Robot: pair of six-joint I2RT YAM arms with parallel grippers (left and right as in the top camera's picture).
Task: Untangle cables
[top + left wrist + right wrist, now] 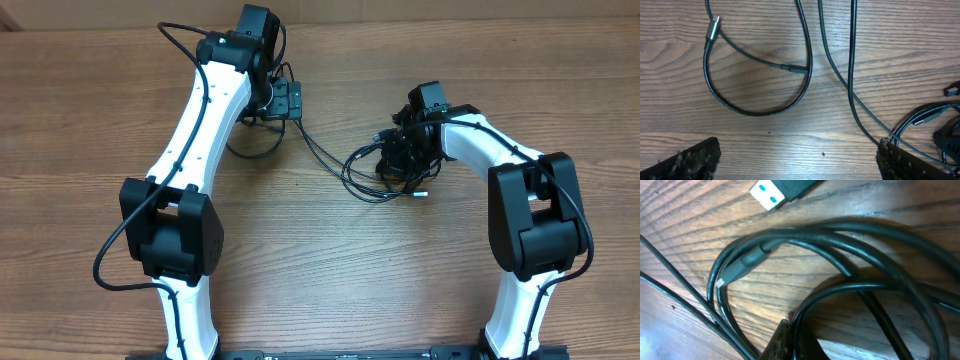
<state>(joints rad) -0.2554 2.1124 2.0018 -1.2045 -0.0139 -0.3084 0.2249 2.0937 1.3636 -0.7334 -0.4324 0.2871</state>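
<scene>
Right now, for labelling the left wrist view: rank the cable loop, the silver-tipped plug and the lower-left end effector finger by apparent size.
Cable loop
end effector finger, inflated by camera nearness
silver-tipped plug

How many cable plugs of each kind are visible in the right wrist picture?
Wide flat plug with a blue insert: 1
Small narrow plug: 1
Total: 2
</scene>
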